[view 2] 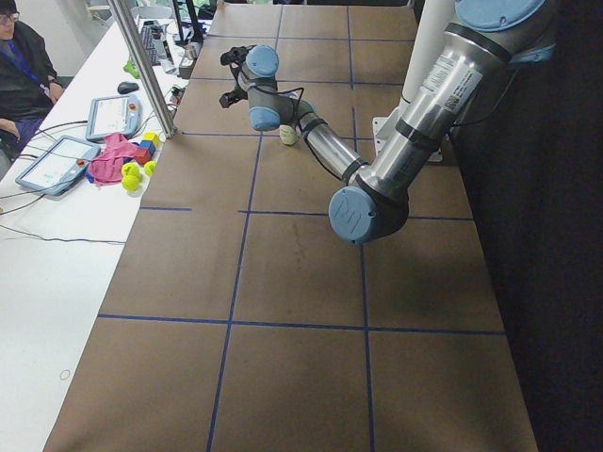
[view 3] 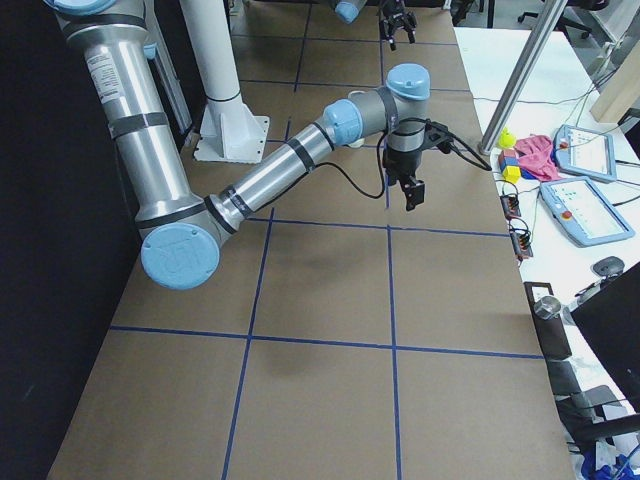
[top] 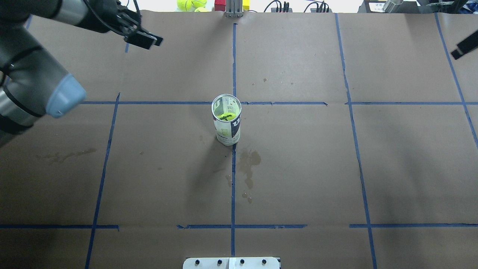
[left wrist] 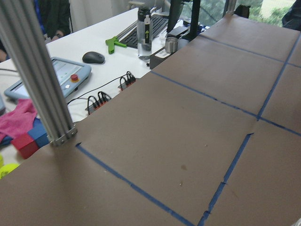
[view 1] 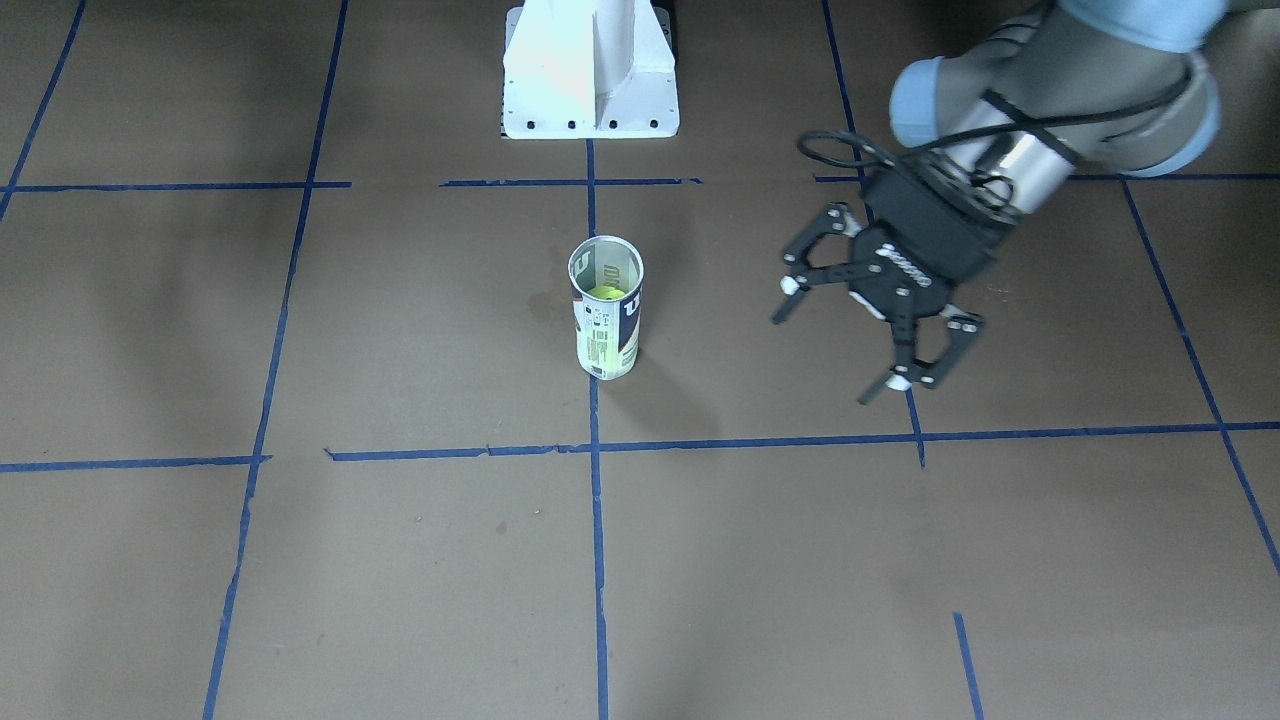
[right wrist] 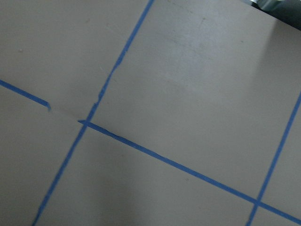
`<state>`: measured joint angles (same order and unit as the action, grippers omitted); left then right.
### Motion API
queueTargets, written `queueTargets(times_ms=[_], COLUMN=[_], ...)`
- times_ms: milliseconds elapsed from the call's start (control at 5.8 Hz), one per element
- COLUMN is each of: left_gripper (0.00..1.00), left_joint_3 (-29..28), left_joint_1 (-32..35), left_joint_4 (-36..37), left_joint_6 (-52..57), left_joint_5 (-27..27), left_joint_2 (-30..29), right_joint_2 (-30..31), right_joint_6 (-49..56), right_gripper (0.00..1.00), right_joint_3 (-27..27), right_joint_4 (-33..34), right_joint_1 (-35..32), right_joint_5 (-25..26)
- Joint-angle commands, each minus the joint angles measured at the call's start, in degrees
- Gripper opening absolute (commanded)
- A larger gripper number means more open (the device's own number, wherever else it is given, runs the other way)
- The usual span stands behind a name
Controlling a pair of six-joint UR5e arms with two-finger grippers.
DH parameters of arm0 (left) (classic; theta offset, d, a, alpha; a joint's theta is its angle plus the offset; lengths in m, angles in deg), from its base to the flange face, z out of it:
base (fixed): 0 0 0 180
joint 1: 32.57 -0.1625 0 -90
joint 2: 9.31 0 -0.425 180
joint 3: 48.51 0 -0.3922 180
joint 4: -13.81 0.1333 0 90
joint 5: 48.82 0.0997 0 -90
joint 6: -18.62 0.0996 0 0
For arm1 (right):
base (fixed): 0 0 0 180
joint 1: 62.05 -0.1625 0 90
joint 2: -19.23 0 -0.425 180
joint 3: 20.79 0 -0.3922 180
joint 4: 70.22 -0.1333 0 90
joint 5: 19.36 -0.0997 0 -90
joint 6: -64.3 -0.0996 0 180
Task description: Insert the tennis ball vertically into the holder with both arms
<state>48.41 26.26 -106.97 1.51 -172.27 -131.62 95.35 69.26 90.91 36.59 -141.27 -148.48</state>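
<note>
Your left tool (view 1: 823,358) hangs wide open and empty at the right of the front-facing view, well apart from the holder. Of your right tool (top: 463,46) only a black sliver shows at the upper right edge of the overhead view, but the right view shows that it is open. The holder (view 1: 606,320) stands upright at mid-table (view 1: 300,580), open end up, with a tennis ball (view 1: 606,292) inside; insertion looks complete, and your next move calls only for arms held clear so the tube is not toppled.
</note>
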Motion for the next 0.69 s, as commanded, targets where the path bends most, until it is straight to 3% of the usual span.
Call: queueTargets(times_ms=[0,172,517], left_gripper=[1.0,1.0,1.0], left_joint_3=[0.2,0.5,-2.9], left_joint_1=[6.3,11.2,20.8], left_joint_4=[19.7,24.8,25.3], left_joint_6=[18.9,21.3,21.3], left_joint_5=[-2.0,-2.6,-5.0], left_joint_2=[2.2,7.0,19.2], right_joint_2=[8.2,12.6,19.6], right_joint_6=[7.4,7.7,7.2], right_gripper=[1.0,1.0,1.0], right_joint_3=[-0.1,-0.1,-1.2], right_joint_4=[-0.2,-0.2,-0.2], right_joint_1=[-5.6,-7.2,-9.5], right_joint_5=[-1.0,-0.8,-0.4])
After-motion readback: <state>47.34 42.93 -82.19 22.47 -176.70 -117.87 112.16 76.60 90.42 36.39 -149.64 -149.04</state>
